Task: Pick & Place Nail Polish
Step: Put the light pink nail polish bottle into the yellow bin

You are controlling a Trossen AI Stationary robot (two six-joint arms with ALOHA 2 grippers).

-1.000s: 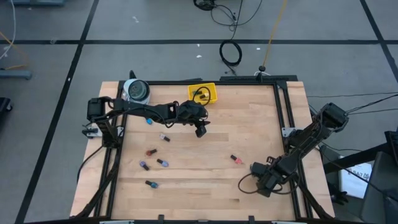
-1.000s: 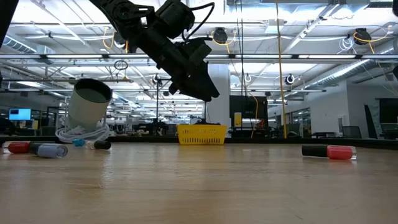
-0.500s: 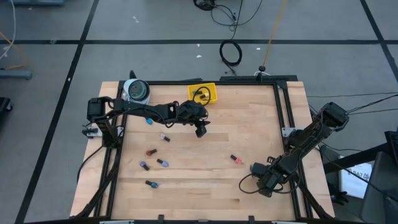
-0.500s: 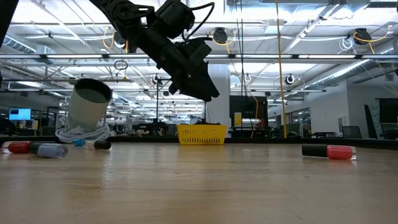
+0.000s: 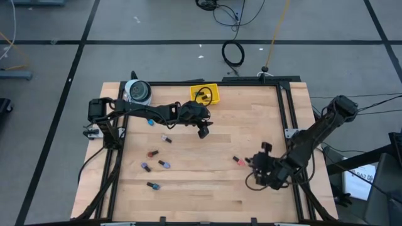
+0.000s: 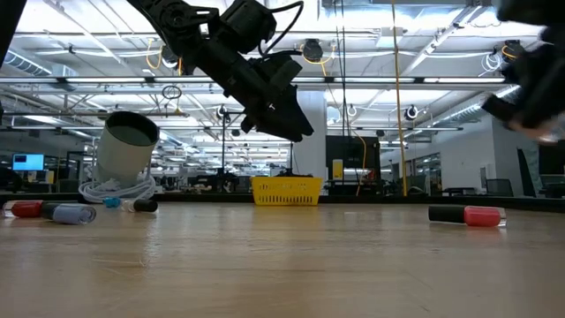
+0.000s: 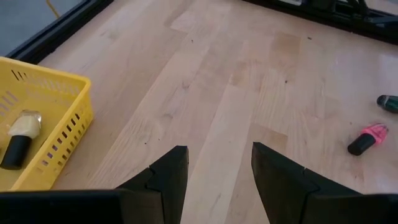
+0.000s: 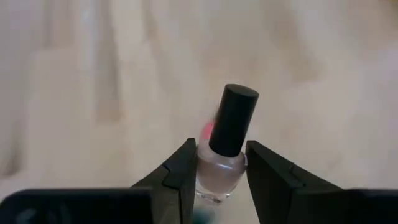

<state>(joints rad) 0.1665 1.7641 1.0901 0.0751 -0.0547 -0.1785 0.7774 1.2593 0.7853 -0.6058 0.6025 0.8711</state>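
Note:
Several nail polish bottles lie on their sides on the wooden table: a red one (image 5: 152,153), a purple one (image 5: 145,167), a pink one (image 5: 239,161) and others at the left. In the yellow tray (image 5: 204,94) at the far edge lie a pale bottle (image 7: 18,138) and another one. My left gripper (image 5: 203,130) hangs open above the table just near of the tray, nothing between its fingers. Right of the pink bottle, my right gripper (image 5: 262,157) is raised off the table and shut on a pale pink bottle with a black cap (image 8: 233,121). My right gripper pinches the pale pink bottle's glass body (image 8: 219,171) between its two fingers, one on each side. The black cap (image 8: 235,118) sticks out past the fingertips. The bottle is lifted clear of the table, and the gripper slants downward.
A grey-white tape roll (image 5: 137,91) with a coil of white cord stands at the far left corner. Black frame rails (image 5: 284,113) run along the table's edges. Bare wood lies in the table's middle between the two arms.
My right gripper has risen from the table near the right near corner, gone a little toward the table's far edge, and turned about, so it now shows at the low view's top right. My left gripper has kept still.

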